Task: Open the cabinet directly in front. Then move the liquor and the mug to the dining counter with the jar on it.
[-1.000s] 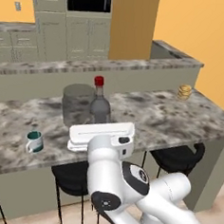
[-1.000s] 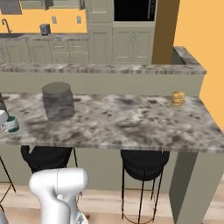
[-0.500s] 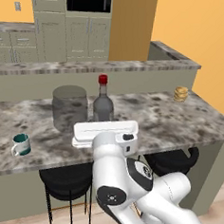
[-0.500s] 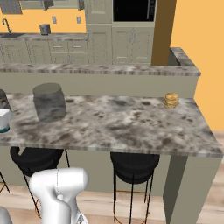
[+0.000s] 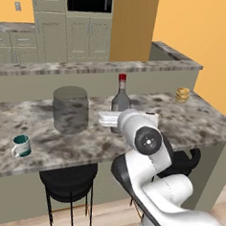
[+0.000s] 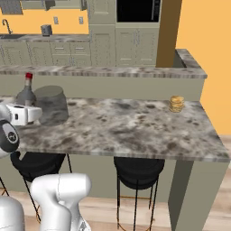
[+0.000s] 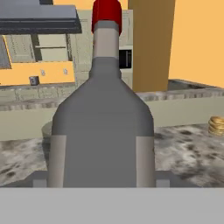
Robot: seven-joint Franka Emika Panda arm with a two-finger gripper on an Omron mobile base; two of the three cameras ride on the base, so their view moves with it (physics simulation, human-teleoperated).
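- Since a second ago my base has driven on, so the whole surface (image 5: 190, 126) sits differently in both base views; of the things there, only the liquor has moved.
- My pincer (image 7: 101, 181) is closed around the liquor (image 7: 101, 131), its body between my fingers.
- The liquor is held upright above the surface, just right of the jar (image 5: 70, 109).
- The mug (image 5: 21, 145) sits near the front edge, left of the jar.
- A small gold stack (image 6: 176, 103) lies far right.

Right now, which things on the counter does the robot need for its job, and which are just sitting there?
For the job:
liquor, with the gripper right at it
mug
jar
dining counter

Just sitting there:
small golden stack
black stools
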